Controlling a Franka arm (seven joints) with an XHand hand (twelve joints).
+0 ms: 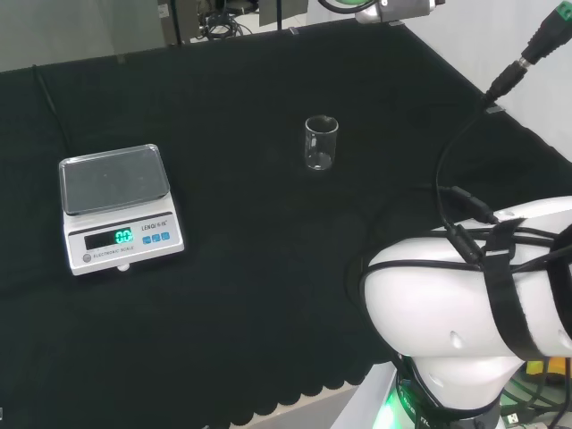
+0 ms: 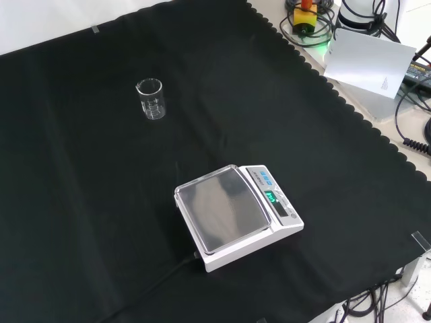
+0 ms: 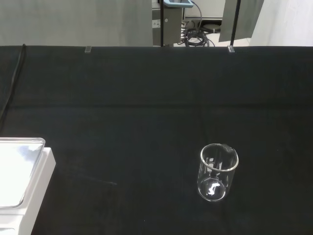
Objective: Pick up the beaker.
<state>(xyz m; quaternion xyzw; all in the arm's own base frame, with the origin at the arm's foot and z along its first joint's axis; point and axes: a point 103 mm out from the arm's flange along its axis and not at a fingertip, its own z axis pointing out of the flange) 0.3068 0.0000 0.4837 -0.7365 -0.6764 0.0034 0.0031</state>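
A clear glass beaker (image 1: 321,143) stands upright on the black cloth (image 1: 250,268), alone and untouched. In the head view it sits near the middle of the bench, a little toward the far side, well apart from a white weighing scale (image 1: 118,208) that rests at the left of that view. The scale has a shiny metal pan and a lit green display on its front face, and a dark cable (image 1: 49,103) runs away from behind it across the cloth.

In the front view the beaker (image 2: 151,99) stands toward the upper left, with the scale (image 2: 236,214) lower and to the right of it, bare cloth (image 2: 81,222) between the two. The beaker looks empty, though its clear wall makes this hard to judge; faint printed marks show on its side.

The wrist view looks across the cloth toward the beaker (image 3: 218,172), which stands some way off, with a corner of the scale (image 3: 22,188) at one edge. Nothing touches the beaker's rim or wall.

The arm's large white link (image 1: 474,304) fills the lower right of the head view, bound with black straps and cables. How the hand's fingers stand cannot be told, so the beaker's place relative to them cannot be given beyond this: it stands free on the cloth, with nothing closed around it.
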